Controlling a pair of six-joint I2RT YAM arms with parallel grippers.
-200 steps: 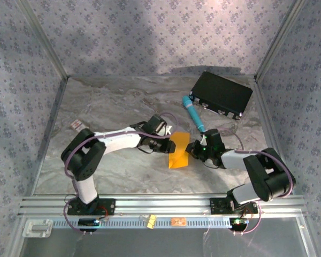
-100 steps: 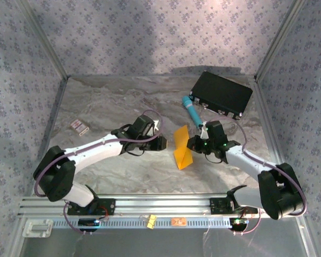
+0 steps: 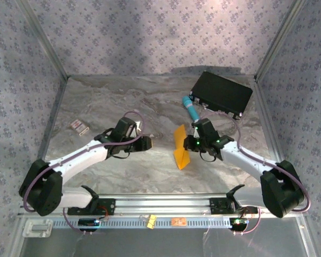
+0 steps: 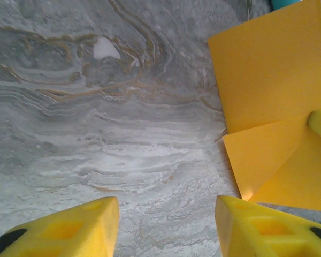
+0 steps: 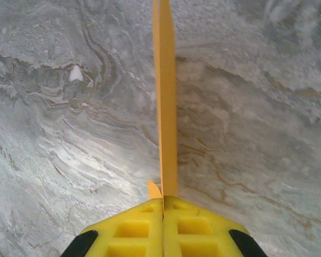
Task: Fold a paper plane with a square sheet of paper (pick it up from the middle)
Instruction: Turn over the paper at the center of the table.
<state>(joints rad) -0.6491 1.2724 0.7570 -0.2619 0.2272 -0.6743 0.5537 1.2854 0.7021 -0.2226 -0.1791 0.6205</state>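
Closest in, on the left: jaws spread on the left gripper (image 4: 166,225), with nothing between them but bare marbled table (image 3: 107,101). Parked apart from the paper, off to its left in the overhead view.

Level with it on the right: jaws pressed together on the right gripper (image 5: 163,206), pinching the near edge of the square sheet of paper (image 3: 181,145) and holding it up on edge rather than flat. Lower corner at or just above the tabletop; cannot tell which. From the right wrist, a thin upright strip running straight away from the jaws, so apparently doubled over on itself. From the left wrist, seen broadside: one large flat panel above, a creased flap angled out below it.

Farther back, well clear: a teal pen-like cylinder (image 3: 192,111), then a black box (image 3: 221,93) at the rear right. Off to the left, a small white-and-red card (image 3: 79,126).

Judged early to middling: picked up and given a first fold, perhaps one more crease. No pointed nose, no wings yet. Left to do, by the look of it: corners folded to a point, a refold along the centre, wings turned down, likely with the free left gripper coming in to press.
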